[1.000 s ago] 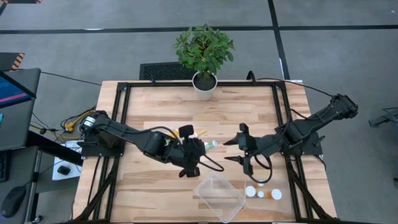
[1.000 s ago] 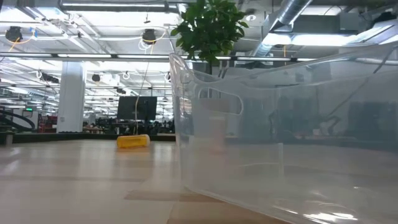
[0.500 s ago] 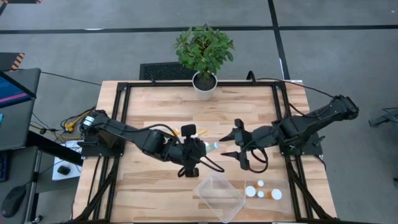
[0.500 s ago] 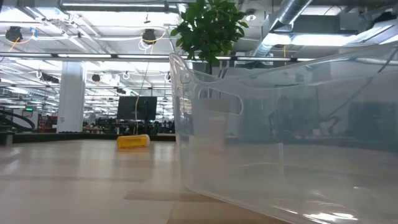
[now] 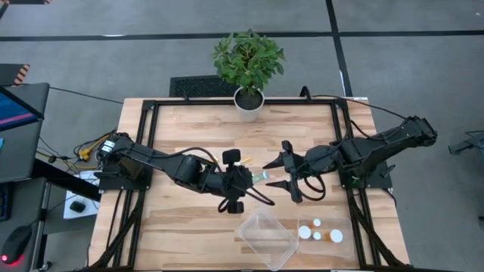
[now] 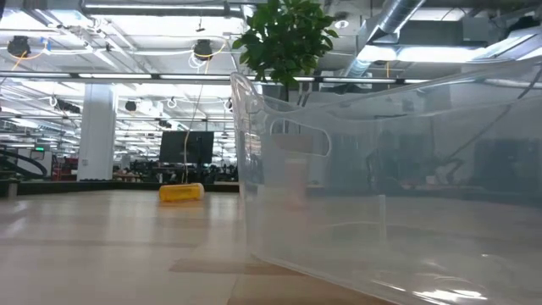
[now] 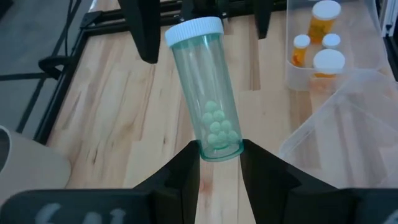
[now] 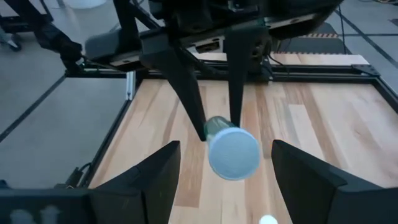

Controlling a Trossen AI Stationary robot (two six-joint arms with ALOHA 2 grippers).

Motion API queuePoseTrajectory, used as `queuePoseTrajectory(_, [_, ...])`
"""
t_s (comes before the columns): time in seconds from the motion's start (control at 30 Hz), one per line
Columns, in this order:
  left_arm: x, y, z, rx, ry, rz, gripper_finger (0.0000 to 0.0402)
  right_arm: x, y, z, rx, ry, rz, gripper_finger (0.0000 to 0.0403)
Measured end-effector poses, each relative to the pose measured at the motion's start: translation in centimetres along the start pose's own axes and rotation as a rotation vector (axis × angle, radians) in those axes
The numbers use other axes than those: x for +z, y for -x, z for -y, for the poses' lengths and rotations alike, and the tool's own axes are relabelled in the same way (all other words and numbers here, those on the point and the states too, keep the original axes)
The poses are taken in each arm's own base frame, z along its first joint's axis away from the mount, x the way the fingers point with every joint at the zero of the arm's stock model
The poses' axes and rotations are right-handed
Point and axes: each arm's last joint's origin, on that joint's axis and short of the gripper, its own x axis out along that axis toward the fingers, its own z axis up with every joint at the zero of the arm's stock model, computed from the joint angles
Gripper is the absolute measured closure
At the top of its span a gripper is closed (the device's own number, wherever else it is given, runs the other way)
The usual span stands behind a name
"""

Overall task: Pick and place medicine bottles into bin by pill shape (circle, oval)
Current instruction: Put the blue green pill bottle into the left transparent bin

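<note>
Nearing greenish bottle (image 7: 206,93) clamped by left gripper (image 7: 221,163): right gripper (image 8: 224,163), partly open.

Even, bright light falls from overhead, and my arms throw only soft shadows on the table (image 5: 189,125). In the low view ceiling lamps (image 6: 203,48) glare, and the bin (image 6: 389,178) hazes everything behind it. My own fingers (image 8: 140,180) blur.

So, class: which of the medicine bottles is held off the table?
The pale green bottle, gripped at its base by the left gripper. The orange, white-capped bottles stand grouped beside the clear bin.
</note>
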Motion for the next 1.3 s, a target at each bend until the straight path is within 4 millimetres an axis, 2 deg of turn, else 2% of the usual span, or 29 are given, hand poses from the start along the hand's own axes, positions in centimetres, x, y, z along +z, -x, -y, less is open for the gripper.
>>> queuePoseTrajectory(0.33, [0.06, -0.17, -0.27, -0.017, 0.004, -0.004, 0.0303, 0.04, -0.02, 0.13, -0.003, -0.003, 0.002, 0.0155])
queuePoseTrajectory(0.8, [0.06, -0.19, -0.27, -0.012, -0.017, -0.003, 0.0303, 0.05, -0.08, 0.48, -0.014, -0.003, 0.000, 0.0272])
queuePoseTrajectory(1.07, [0.08, -0.29, -0.50, -0.007, -0.014, -0.005, 0.0303, 0.04, -0.08, 0.48, -0.015, -0.013, -0.001, 0.0288])
queuePoseTrajectory(1.17, [0.06, -0.29, -0.48, -0.013, -0.003, -0.008, 0.0288, 0.03, -0.08, 0.49, -0.015, -0.015, -0.002, 0.0288])
queuePoseTrajectory(1.3, [-0.20, 0.13, -0.39, -0.026, 0.040, -0.031, 0.0244, -0.17, 0.24, 0.43, -0.014, -0.030, -0.027, 0.0288])
